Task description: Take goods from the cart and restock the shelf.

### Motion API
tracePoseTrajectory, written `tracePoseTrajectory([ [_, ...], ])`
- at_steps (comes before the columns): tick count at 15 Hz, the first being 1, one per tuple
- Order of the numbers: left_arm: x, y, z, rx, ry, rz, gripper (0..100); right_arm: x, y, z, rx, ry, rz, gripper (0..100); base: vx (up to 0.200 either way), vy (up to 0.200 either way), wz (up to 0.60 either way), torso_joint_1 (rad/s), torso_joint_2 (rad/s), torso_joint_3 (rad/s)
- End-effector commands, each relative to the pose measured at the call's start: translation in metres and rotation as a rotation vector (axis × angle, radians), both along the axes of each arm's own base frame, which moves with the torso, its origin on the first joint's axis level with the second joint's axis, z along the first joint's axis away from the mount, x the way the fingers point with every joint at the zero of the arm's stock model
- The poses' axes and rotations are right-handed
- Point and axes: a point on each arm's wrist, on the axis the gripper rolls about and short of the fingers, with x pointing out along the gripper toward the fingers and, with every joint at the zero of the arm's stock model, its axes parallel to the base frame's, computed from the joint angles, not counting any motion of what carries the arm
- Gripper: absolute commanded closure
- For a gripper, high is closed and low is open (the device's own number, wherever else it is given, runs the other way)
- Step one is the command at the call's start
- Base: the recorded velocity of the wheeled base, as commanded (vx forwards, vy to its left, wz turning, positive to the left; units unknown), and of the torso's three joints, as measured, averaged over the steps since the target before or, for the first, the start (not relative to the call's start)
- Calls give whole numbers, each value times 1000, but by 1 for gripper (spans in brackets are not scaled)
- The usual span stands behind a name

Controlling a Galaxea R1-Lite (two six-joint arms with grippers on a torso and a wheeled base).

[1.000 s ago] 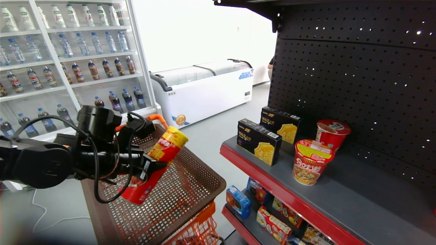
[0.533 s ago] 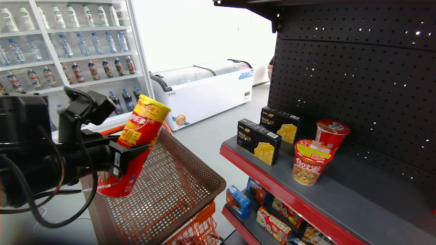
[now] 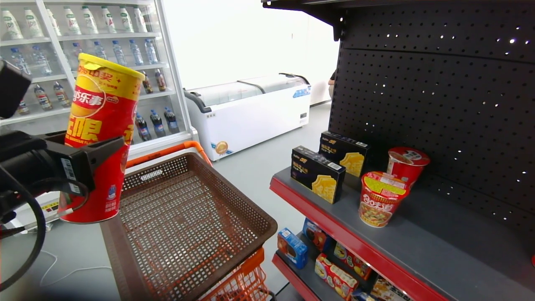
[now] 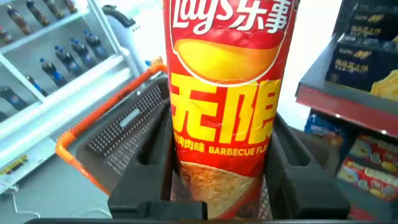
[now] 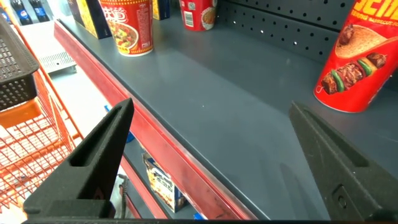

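My left pincer (image 3: 97, 161) is clamped round the middle of the can (image 3: 102, 125), holding it upright over the left rim of the cart (image 3: 238, 190). I reckon it light, stiff but crushable, slick-skinned; a mid-body hold, firm not hard, suits it

My left gripper (image 3: 97, 147) is clamped around the middle of the chip canister (image 3: 104, 96), a black finger (image 4: 147, 177) pressed to each side, and my left arm (image 3: 25, 165) extends in from my left. My right gripper (image 5: 217, 162) has its two fingers spread wide apart.
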Motion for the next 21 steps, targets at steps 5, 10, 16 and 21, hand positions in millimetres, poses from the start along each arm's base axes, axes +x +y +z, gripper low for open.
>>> tracePoseTrajectory([
  [5, -17, 3, 19, -27, -92, -41, 100, 0, 0, 0, -1, -1, 0, 0, 0, 0, 0, 0, 0, 0],
  [10, -37, 8, 16, -49, -116, -90, 100, 0, 0, 0, -1, -1, 0, 0, 0, 0, 0, 0, 0, 0],
  [16, -60, 14, -16, -50, -62, -148, 100, 0, 0, 0, -1, -1, -1, 0, 0, 0, 0, 0, 0, 0],
  [21, -66, 13, -11, -59, -97, -199, 100, 0, 0, 0, -1, -1, 2, 0, 0, 0, 0, 0, 0, 0],
])
